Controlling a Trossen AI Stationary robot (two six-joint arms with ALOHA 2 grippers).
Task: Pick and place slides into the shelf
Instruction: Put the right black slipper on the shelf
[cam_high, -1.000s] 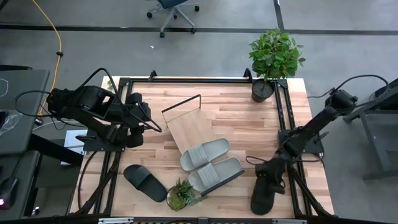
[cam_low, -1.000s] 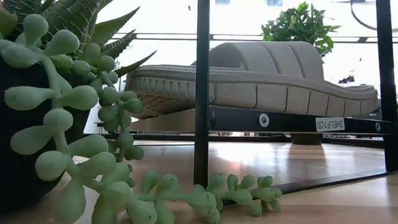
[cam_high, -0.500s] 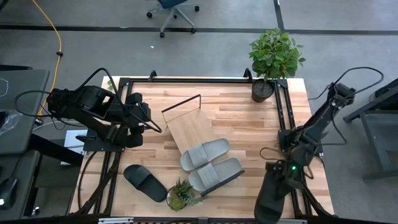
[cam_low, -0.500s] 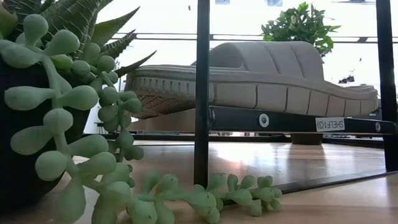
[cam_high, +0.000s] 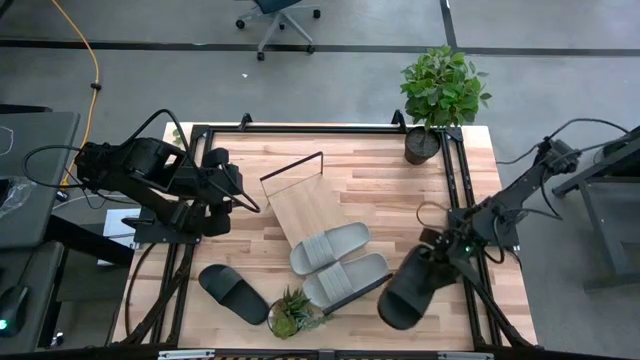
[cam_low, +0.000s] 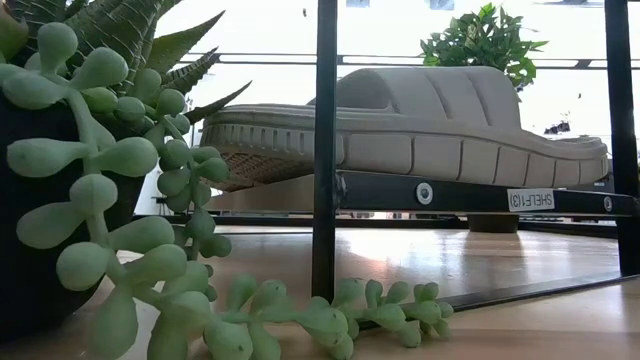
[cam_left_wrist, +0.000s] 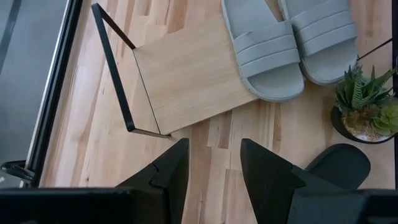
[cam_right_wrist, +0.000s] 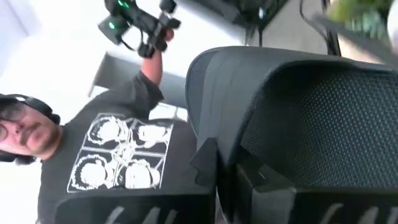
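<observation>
Right now my right gripper (cam_high: 432, 262) has its fingers clamped on a black rubber slide sandal (cam_high: 405, 288), carried over the table's front right area, just right of the two light grey rubber slides (cam_high: 340, 262). Those grey slides lie side by side on the near end of the long flat light-wood shelf board with its thin black rod frame (cam_high: 305, 205). A second black slide (cam_high: 233, 293) lies on the butcher-block tabletop (cam_high: 375, 175) at front left, beside a small potted succulent (cam_high: 293, 311). My left gripper (cam_left_wrist: 211, 163) waits at the table's left edge, fingers spread and empty. Through the right wrist view I see a person (cam_right_wrist: 118, 155) beyond the sandal.
</observation>
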